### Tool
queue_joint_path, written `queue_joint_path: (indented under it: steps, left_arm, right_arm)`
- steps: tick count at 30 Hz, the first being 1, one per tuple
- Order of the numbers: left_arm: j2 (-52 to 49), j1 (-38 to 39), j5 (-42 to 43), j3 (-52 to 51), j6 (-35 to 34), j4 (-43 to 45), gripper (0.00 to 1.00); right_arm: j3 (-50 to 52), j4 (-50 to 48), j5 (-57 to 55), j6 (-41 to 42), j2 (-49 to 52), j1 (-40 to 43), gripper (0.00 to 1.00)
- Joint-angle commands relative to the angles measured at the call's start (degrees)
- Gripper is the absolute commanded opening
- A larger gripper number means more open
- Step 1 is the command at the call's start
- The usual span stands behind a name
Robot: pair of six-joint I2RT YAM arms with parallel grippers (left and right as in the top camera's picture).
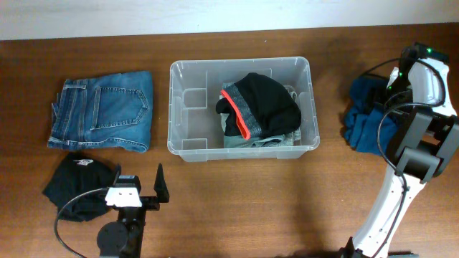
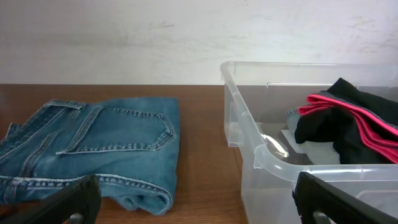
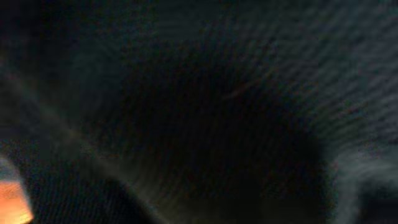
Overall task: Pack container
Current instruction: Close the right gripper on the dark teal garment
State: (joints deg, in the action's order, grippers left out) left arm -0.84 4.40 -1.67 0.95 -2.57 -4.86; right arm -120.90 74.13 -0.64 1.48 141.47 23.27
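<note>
The container is a clear plastic tub at the table's middle. It holds a black garment with a red-orange band lying on grey clothing. It also shows in the left wrist view. My left gripper is open and empty near the front left, apart from the tub; its fingers frame the left wrist view. My right gripper is pressed down into a teal garment at the right. Dark fabric fills the right wrist view and hides the fingers.
Folded blue jeans lie left of the tub and show in the left wrist view. A black garment lies at the front left, beside my left gripper. A pale wall stands behind the table.
</note>
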Motion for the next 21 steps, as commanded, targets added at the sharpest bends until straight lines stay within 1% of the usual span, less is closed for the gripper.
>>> queue_joint_path:
  steps: [1, 2, 4, 5, 6, 7, 8, 15, 21]
  left_arm:
    - [0.39, -0.22, 0.46, -0.42, 0.9, 0.13, 0.99]
    - [0.39, -0.24, 0.46, -0.42, 0.9, 0.13, 0.99]
    - [0.39, -0.22, 0.48, -0.42, 0.9, 0.13, 0.99]
    - [0.39, -0.24, 0.46, -0.42, 0.9, 0.13, 0.99]
    - [0.39, -0.22, 0.48, -0.42, 0.9, 0.13, 0.99]
    - [0.39, -0.22, 0.46, -0.42, 0.9, 0.13, 0.99]
    - [0.39, -0.22, 0.48, -0.42, 0.9, 0.13, 0.99]
    - [0.39, -0.24, 0.48, -0.42, 0.9, 0.13, 0.99]
    - [0.39, -0.22, 0.48, -0.42, 0.9, 0.13, 0.99]
  right_arm:
    - [5.38, -3.5, 8.81, -6.6, 9.57, -0.92, 0.63]
    - [5.49, -3.5, 9.99, -7.32, 9.57, -0.92, 0.56]
    - [5.53, -3.48, 11.21, -7.3, 9.57, -0.92, 0.49]
    - [5.53, -3.43, 11.21, -7.3, 9.57, -0.92, 0.43]
    - [5.53, -3.3, 11.21, -7.32, 9.57, -0.92, 0.35]
    - [5.53, -3.21, 11.21, -7.63, 9.57, -0.92, 0.15]
    - [5.53, -3.17, 11.21, -7.72, 9.57, -0.92, 0.04]
    - [5.14, -2.95, 12.13, -7.69, 8.81, -0.94, 0.04]
    - [-2.6, 2.89, 13.22, -7.34, 3.21, -1.57, 0.04]
